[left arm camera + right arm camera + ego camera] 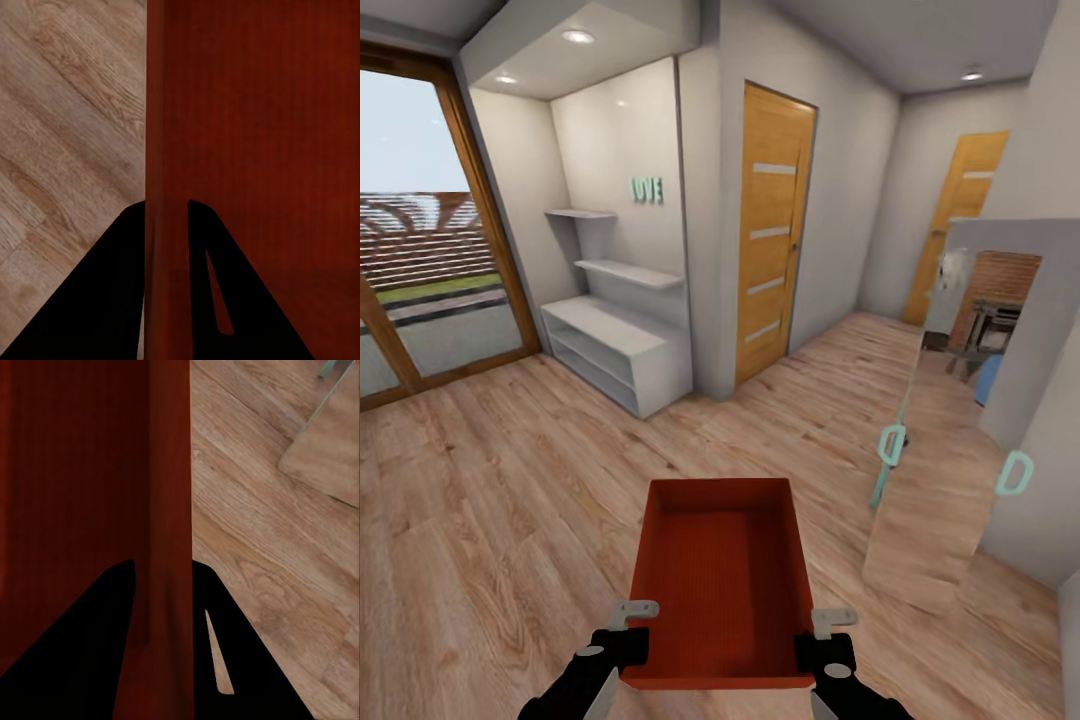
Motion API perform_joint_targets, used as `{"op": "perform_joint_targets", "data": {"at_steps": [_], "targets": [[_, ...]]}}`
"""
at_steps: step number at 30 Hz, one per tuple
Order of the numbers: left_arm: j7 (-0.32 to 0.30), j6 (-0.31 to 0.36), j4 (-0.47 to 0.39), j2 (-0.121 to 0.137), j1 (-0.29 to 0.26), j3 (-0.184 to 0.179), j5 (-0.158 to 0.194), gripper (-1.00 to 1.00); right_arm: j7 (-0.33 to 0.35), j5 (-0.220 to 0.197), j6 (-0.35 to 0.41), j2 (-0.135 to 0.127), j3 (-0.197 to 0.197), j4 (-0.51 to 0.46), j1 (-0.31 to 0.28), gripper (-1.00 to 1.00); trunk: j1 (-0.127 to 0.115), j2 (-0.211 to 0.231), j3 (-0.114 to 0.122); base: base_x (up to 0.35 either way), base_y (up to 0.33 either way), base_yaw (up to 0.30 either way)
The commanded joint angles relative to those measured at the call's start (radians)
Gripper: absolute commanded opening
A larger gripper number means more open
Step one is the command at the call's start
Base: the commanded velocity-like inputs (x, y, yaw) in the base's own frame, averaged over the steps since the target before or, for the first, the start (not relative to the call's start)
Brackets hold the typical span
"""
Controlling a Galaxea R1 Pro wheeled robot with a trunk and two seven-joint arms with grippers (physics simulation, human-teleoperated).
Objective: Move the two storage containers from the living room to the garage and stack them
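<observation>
Home hallway — wooden doors (pixel 771 235), wall shelves (pixel 622 270).

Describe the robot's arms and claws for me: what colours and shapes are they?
The arms are glossy black with grey-white panels. The left gripper and right gripper each end in a chunky black block topped by a light grey metal bracket. Up close, the fingers look like flat black wedges. No cables or markings are visible.

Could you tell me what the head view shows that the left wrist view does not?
The head view alone takes in the wooden door, white shelves, glass door and right gripper. The left wrist view alone gives a close look at the left gripper straddling the container's thin wall. Both show the orange-red storage container and the wood-plank floor.
</observation>
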Motion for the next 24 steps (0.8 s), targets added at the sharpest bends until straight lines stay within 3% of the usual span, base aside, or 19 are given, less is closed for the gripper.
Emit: {"op": "perform_joint_targets", "data": {"at_steps": [1, 24], "targets": [[0.011, -0.009, -0.005, 0.003, 0.0, -0.007, -0.018, -1.0, -0.014, -0.034, -0.008, -0.014, -0.009, 0.005, -0.001, -1.0, 0.001, -0.001, -0.002, 0.323, 0.0, 0.0], [0.011, -0.009, -0.005, 0.003, 0.0, -0.007, -0.018, -1.0, -0.013, -0.034, -0.008, -0.014, -0.009, 0.005, -0.002, -1.0, 0.001, -0.001, -0.002, 0.323, 0.0, 0.0]]}}
